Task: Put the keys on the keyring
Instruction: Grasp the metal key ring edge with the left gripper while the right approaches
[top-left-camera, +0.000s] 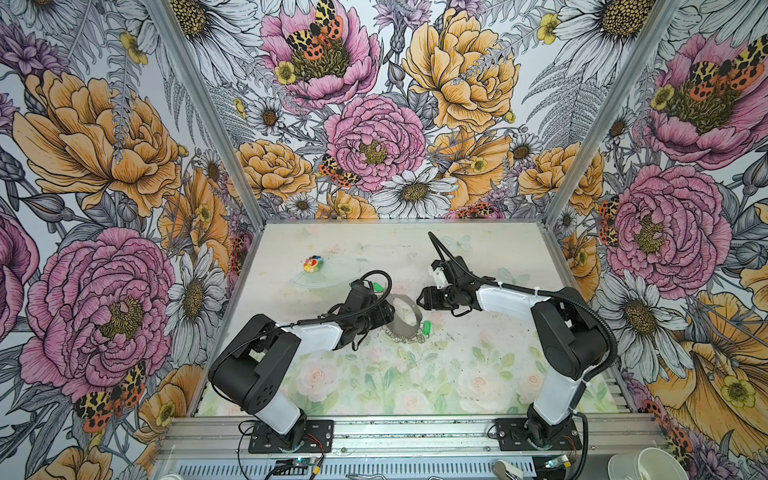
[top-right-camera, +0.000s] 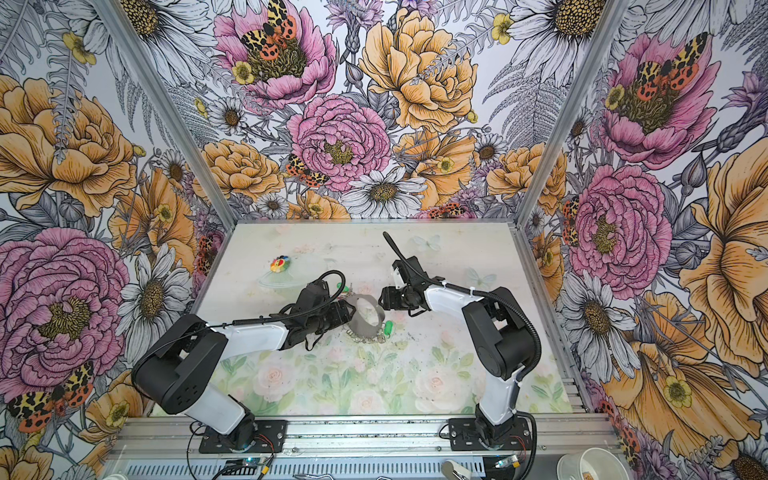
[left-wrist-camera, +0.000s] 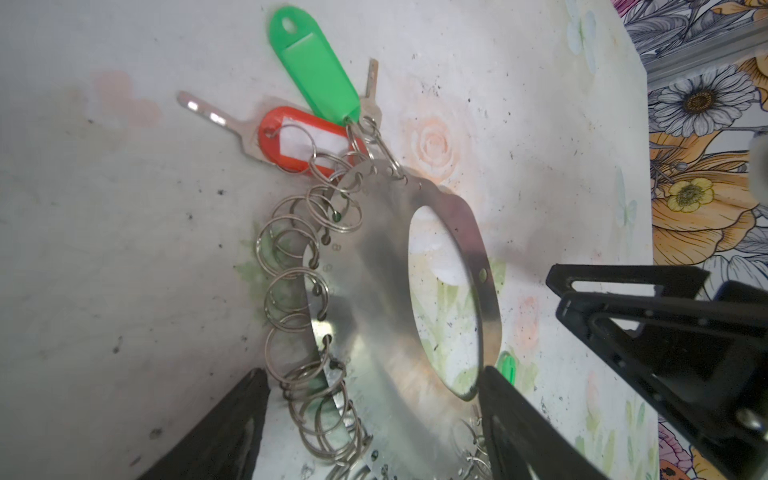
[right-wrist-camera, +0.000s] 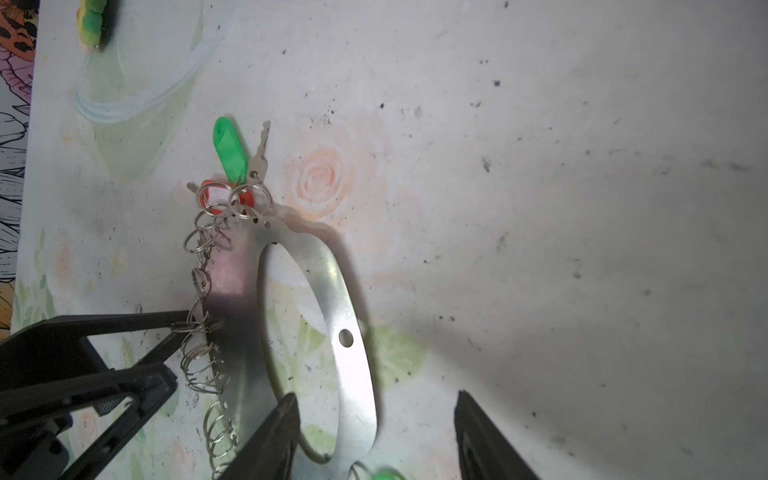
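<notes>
Keyring (top-left-camera: 409, 321) lay between the two grippers, flat on the table, and everything here was placed from it. Its long axis ran from the end nearest the arm bases to the end farthest from them, so the grippers faced each other across its short width. The left gripper (left-wrist-camera: 374, 374) stood on the side fringed with wire loops (left-wrist-camera: 291, 286), jaws apart and straddling the broad part of the band. One fingertip (right-wrist-camera: 158, 322) sat against the loops, though whether it pressed them I could not tell. The right gripper (right-wrist-camera: 377, 394) stood on the plain side, jaws likewise apart, one finger inside the central hole and the other outside the narrow strip, with a gap either side of the metal. Neither held anything. At the keyring's far end a green key (left-wrist-camera: 316, 70) seemed already hooked to the rim, beside a red-tagged key (left-wrist-camera: 299, 143). A second green key (top-left-camera: 426, 327) lay just beside the near end, on the right gripper's side; whether it was threaded was too small to tell. By my judgement the coming move turned on both pairs of jaws closing across the band's width to steady it, each arm about equally near to its own edge, with a slip on the loops the likelier fault.
</notes>
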